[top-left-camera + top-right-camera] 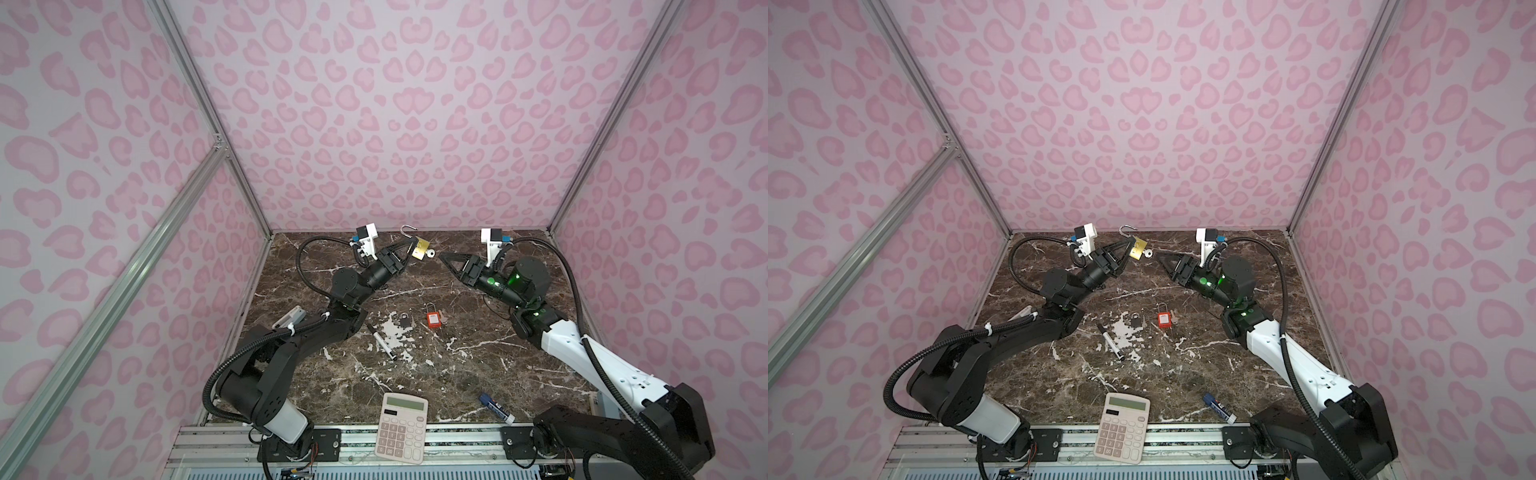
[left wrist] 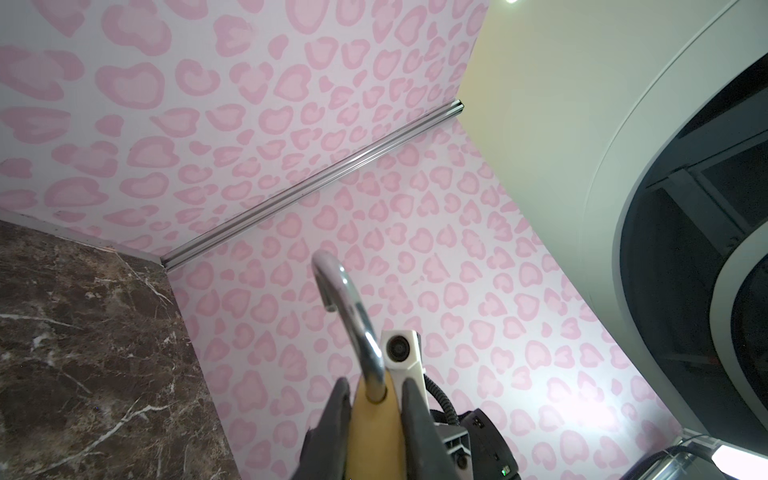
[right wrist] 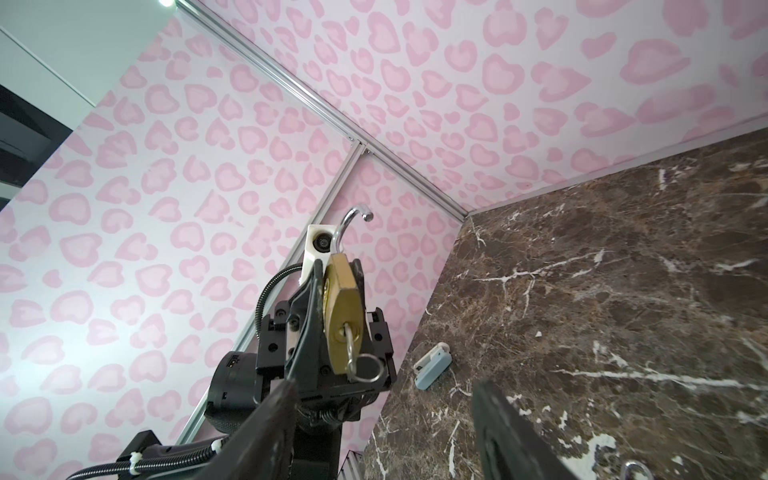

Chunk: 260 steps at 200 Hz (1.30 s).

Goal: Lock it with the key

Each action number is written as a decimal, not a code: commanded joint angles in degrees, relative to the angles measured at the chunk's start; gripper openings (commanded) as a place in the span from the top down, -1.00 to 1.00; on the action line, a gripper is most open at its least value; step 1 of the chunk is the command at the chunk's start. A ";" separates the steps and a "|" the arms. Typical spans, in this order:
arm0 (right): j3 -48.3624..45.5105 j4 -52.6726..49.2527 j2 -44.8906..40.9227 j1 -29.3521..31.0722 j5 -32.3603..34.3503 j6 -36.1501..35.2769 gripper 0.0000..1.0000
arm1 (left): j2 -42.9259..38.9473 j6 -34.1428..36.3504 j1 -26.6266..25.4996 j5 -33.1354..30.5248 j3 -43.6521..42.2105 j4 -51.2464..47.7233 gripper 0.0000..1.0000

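A brass padlock [image 1: 420, 250] [image 1: 1139, 252] hangs above the back of the marble table [image 1: 457, 365], and my left gripper [image 1: 410, 246] [image 2: 376, 384] is shut on its body. Its silver shackle [image 2: 349, 307] [image 3: 353, 218] stands open like a hook. A silver key [image 1: 432, 252] [image 3: 351, 345] with a wire ring [image 3: 365, 368] sits in the keyhole at the padlock's bottom. My right gripper [image 1: 444, 257] [image 3: 384, 388] is open, a short way right of the key and not touching it, with nothing between its fingers.
On the table lie a small dark padlock [image 1: 405, 320], a red padlock [image 1: 433, 320], a marker pen [image 1: 382, 341], a calculator [image 1: 402, 428] at the front edge, a blue-and-white tube [image 1: 496, 409] and a grey-white case [image 3: 432, 365] at the left. Pink patterned walls enclose three sides.
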 commanded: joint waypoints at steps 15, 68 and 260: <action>1.87 8.25 3.98 2.68 -0.13 3.87 -0.34 | -0.63 -0.65 -0.02 0.06 -0.27 6.25 0.92; 5.13 14.45 9.63 4.99 -1.53 7.22 -0.19 | -1.27 -0.37 -0.02 0.32 -0.71 6.00 0.92; 4.20 12.61 9.02 4.94 -2.24 6.41 0.99 | -5.84 5.09 1.50 -0.24 -4.44 -1.36 -0.18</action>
